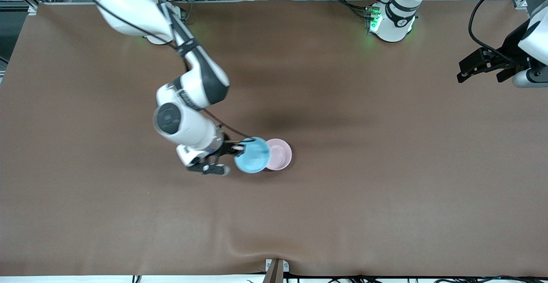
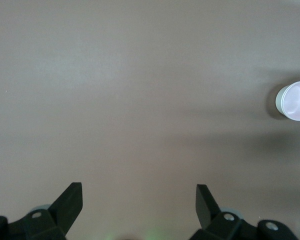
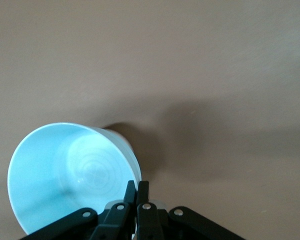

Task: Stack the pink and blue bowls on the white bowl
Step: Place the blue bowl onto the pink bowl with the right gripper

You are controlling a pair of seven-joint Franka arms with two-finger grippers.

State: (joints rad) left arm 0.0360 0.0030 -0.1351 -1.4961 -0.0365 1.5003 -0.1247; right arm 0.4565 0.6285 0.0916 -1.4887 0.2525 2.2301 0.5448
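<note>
The right arm reaches from its base down over the middle of the brown surface (image 1: 385, 180), and the right gripper (image 1: 240, 148) has its fingers (image 3: 138, 192) pinching the rim of the blue bowl (image 1: 252, 155), holding it lifted and tilted. The blue bowl partly overlaps the pink bowl (image 1: 279, 154), which sits upright just beside it toward the left arm's end; a pale rim shows under the pink bowl in the left wrist view, and whether it is the white bowl is unclear. The left gripper (image 1: 481, 69) waits above that end's edge, fingers (image 2: 70, 202) spread wide and holding nothing.
</note>
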